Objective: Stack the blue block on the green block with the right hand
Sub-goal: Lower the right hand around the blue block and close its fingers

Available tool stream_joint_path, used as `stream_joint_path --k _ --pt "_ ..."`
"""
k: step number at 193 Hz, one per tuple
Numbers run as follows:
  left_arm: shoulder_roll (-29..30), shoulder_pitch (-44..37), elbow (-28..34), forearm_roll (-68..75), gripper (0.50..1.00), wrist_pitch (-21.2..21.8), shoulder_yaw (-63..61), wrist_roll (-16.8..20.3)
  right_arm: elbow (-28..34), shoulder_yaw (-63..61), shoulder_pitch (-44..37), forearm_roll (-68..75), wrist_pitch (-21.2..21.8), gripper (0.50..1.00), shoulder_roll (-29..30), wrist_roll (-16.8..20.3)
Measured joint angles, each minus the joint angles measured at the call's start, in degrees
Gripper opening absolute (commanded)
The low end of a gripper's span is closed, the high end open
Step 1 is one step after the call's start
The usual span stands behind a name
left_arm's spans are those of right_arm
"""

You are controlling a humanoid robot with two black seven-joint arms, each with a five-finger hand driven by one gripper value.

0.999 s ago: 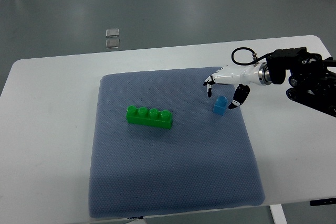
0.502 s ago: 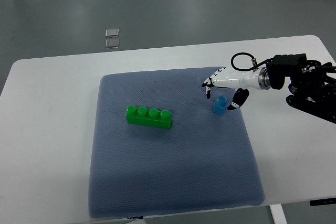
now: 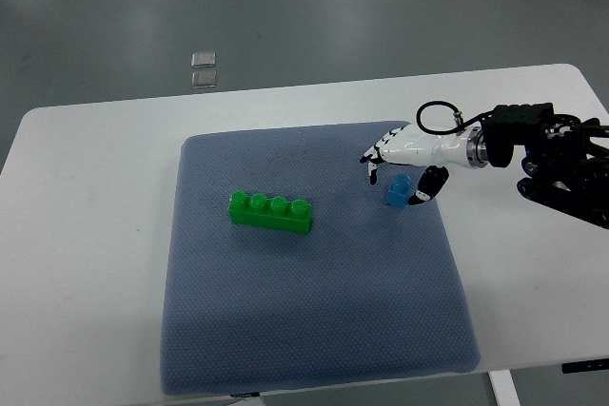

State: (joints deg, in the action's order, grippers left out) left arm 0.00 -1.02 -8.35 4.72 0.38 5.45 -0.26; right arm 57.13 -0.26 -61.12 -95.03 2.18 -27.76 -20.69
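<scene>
— Right hand (image 3: 398, 161) is hovering over the blue block (image 3: 399, 191), isn't it?

— Yes, and it is sinking. A second ago it was sitting higher and a little further right; now the fingers (image 3: 372, 166) are hanging down on the block's left and the thumb (image 3: 425, 187) is dropping in on its right, so the block is sitting between them.

— Is it gripping yet?

— Not that I can see. The hand is partly curled with the fingers spread around the block, and a gap is showing on the finger side. The thumb tip is lying just beside the block, perhaps touching. I'd call it open and holding nothing.

— And the block itself?

— Resting on the mat (image 3: 314, 330), near the right part of it, where it was lying before. It has not shifted.

— The green block (image 3: 271, 212)?

— Lying flat further left on the mat, well apart from the blue one, studs up, nothing on it.

— So where are we standing?

— Judging by that, the reach is ending and the pinch is coming next; lifting, carrying and stacking are all waiting. The table (image 3: 86, 235) under the mat is carrying nothing else.
</scene>
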Motion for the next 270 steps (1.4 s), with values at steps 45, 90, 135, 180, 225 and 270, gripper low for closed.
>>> stream_joint_path --k 45,90,135,180,225,270 --pt "0.00 0.00 0.00 0.00 1.000 0.00 0.00 0.00 0.01 0.00 0.55 -1.46 -1.12 0.897 -0.01 -0.13" --pt "0.00 0.01 0.00 -0.02 1.000 -0.03 0.00 0.00 0.01 0.08 0.64 -2.65 -2.07 0.889 -0.33 -0.29" --pt "0.00 0.01 0.00 -0.02 1.000 -0.03 0.00 0.00 0.01 0.09 0.50 -3.00 -2.26 0.856 -0.68 -1.45" --pt "0.00 -0.01 0.00 -0.02 1.000 0.01 0.00 0.00 0.01 0.09 0.71 -3.64 -2.27 0.823 -0.71 -2.06" --pt "0.00 0.02 0.00 -0.02 1.000 0.02 0.00 0.00 -0.11 0.09 0.74 -3.84 -2.69 0.797 -0.63 -2.07" --pt "0.00 0.01 0.00 -0.01 1.000 -0.02 0.00 0.00 -0.17 0.09 0.74 -4.11 -2.71 0.793 -0.59 -2.02"
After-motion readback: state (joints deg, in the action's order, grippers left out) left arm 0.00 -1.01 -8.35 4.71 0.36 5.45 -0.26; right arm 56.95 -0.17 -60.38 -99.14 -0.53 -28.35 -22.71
